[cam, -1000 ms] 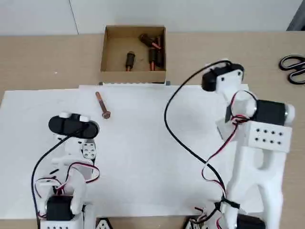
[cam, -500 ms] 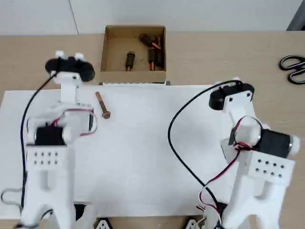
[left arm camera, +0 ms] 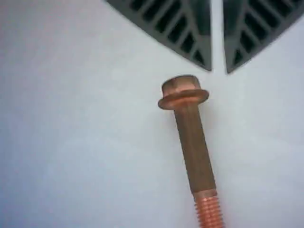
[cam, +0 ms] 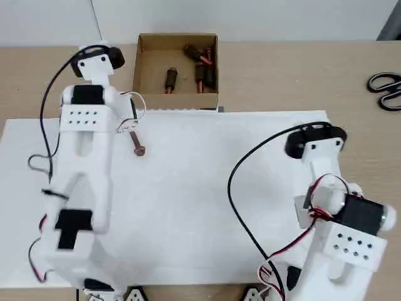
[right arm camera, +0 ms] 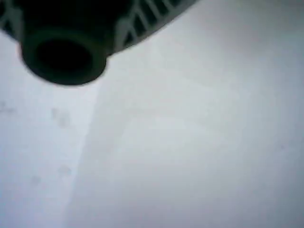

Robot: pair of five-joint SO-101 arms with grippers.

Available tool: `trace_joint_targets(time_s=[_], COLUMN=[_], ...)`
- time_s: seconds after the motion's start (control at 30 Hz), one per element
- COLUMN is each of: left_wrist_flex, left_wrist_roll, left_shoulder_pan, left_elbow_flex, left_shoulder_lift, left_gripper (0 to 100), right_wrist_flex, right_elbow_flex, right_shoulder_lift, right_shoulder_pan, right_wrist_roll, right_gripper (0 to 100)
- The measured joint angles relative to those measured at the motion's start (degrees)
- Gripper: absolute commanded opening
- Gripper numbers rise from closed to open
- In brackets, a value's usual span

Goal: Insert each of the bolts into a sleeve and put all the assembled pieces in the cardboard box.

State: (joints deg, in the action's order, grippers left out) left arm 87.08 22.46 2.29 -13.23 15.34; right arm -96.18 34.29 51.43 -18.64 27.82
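Note:
A copper bolt lies on the white sheet, just in front of the cardboard box. My left arm stretches over the sheet's left side, right beside the bolt. In the left wrist view, my left gripper hovers just off the head of the bolt, its dark fingers nearly together with nothing between them. My right arm stands at the right of the sheet. My right gripper is shut on a black sleeve, held above bare sheet.
Several assembled bolt-and-sleeve pieces lie inside the box. Scissors rest on the wooden table at the far right. Black cables loop from both arms over the sheet.
My left arm has swung from the near left out to the bolt beside the box. The right arm has drawn back from near the box toward the sheet's near right.

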Motion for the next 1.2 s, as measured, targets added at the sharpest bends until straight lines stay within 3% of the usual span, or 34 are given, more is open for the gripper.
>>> trace_joint_targets(time_s=[0.3, 0.47, 1.0, 1.2], left_wrist_flex=[8.6, 11.3, 11.7, 11.7], left_wrist_roll=[2.5, 2.5, 2.5, 2.5], left_shoulder_pan=[0.0, -0.1, -4.7, -3.1], left_elbow_flex=[-25.2, -34.7, -35.1, -33.2], left_shoulder_lift=[20.8, 28.6, 31.0, 31.0], left_gripper=[1, 4, 11, 11], right_wrist_flex=[0.0, 0.0, 0.0, 0.0], right_elbow_flex=[0.0, 0.0, 0.0, 0.2], right_shoulder_lift=[0.2, 0.2, 0.4, 0.4], right_shoulder_pan=[-9.1, -10.7, -10.7, -10.7], right_wrist_roll=[0.0, 0.0, 0.0, 0.0], right_gripper=[0.3, 0.3, 0.3, 0.3])
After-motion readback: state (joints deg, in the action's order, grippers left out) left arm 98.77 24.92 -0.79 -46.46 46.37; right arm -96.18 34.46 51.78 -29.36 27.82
